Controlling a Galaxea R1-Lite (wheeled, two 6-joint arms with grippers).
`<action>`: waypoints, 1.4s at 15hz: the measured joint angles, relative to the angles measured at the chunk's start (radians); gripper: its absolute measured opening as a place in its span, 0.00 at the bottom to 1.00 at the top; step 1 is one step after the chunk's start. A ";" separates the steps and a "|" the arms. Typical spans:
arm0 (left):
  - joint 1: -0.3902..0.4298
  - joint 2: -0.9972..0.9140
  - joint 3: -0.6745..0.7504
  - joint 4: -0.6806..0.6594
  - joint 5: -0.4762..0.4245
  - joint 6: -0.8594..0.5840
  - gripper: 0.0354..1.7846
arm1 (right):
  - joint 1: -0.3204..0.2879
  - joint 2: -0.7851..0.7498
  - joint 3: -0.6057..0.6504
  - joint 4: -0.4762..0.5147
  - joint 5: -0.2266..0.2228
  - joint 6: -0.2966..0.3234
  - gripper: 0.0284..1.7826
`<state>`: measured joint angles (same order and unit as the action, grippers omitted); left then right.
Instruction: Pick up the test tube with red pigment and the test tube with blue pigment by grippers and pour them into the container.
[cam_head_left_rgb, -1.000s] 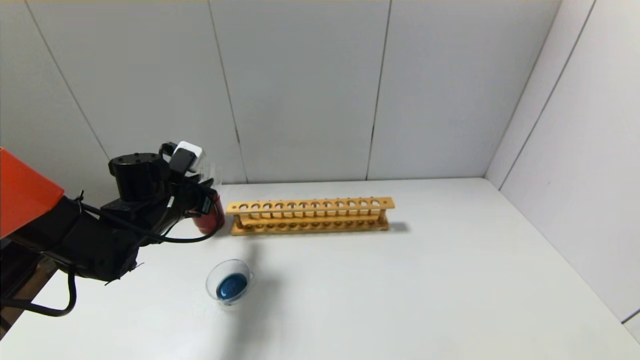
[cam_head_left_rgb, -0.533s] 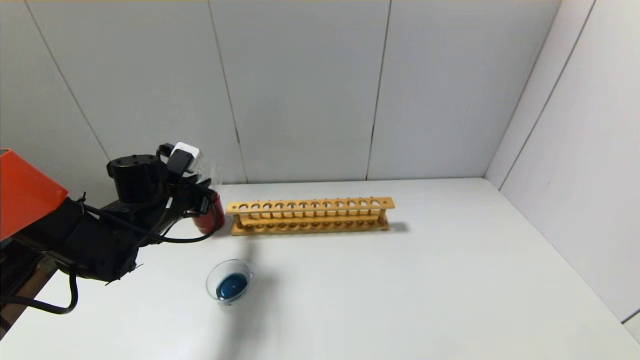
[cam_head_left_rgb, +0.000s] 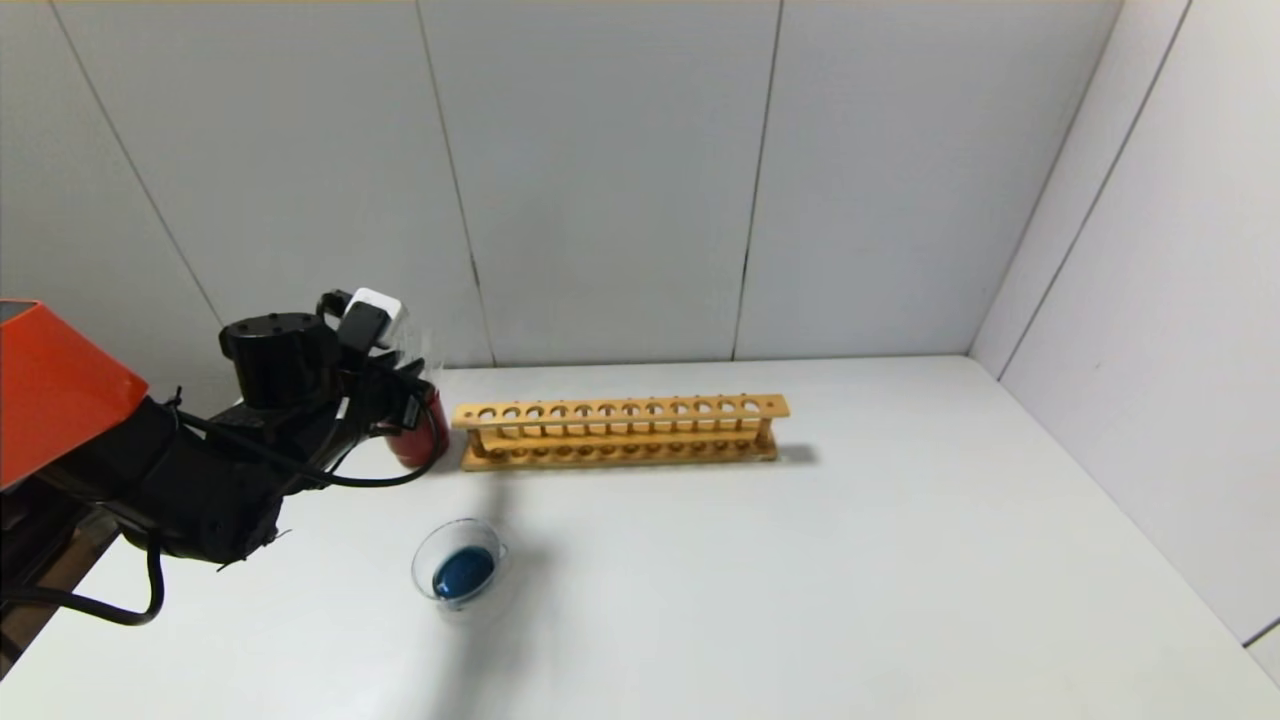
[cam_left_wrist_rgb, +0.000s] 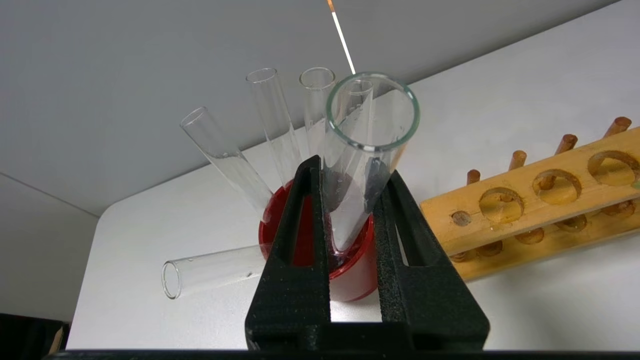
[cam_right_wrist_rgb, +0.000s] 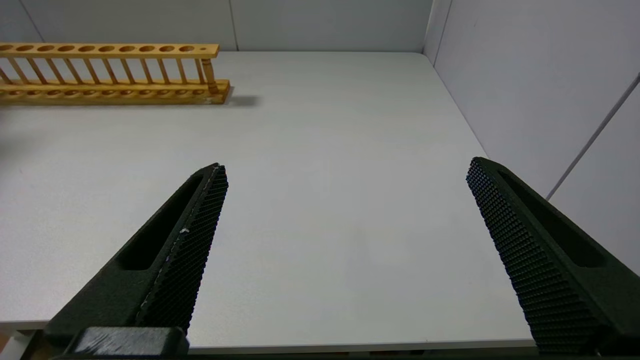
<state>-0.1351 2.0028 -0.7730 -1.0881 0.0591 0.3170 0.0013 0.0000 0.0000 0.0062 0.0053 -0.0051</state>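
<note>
Left gripper (cam_left_wrist_rgb: 350, 200) is at the far left part of the bench (cam_head_left_rgb: 800, 560), over the dark red cup (cam_left_wrist_rgb: 350, 280), clenched on an empty clear tube (cam_left_wrist_rgb: 367, 150). The tube's round bottom sits down inside the cup; its mouth points up toward the wrist camera. No liquid shows in it.

Five more clear tubes (cam_left_wrist_rgb: 272, 125) lean out of the same cup, all colourless as far as I can see. No tube with red or blue liquid is visible in any view.

The container (cam_head_left_rgb: 458, 560), a small clear glass dish, stands nearer the front edge, apart from the cup, with a dark blue pool in its bottom. The colour reads blue rather than a red-blue mix, though I cannot rule out red already in it.

Wooden rack (cam_head_left_rgb: 620, 432) sits just beside the cup along the back of the bench, every hole vacant.

Right gripper (cam_right_wrist_rgb: 345, 210) is parked above the bench's right side, fingers spread wide, grasping nothing.

Judgement: the pour looks done and the spent tube is being set back in the cup. Next move calls for releasing the tube so it leans with the others, then lifting straight up without knocking the neighbouring glass.
</note>
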 joint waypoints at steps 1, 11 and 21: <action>0.000 0.004 0.000 -0.018 0.000 0.000 0.18 | 0.000 0.000 0.000 0.000 0.000 0.000 0.98; 0.007 0.021 -0.003 -0.077 0.000 0.002 0.90 | 0.000 0.000 0.000 0.000 0.000 0.000 0.98; 0.017 -0.404 0.014 0.173 0.100 0.052 0.98 | 0.000 0.000 0.000 0.000 0.000 0.000 0.98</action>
<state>-0.1177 1.5989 -0.7589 -0.9149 0.1596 0.3689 0.0009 0.0000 0.0000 0.0062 0.0053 -0.0051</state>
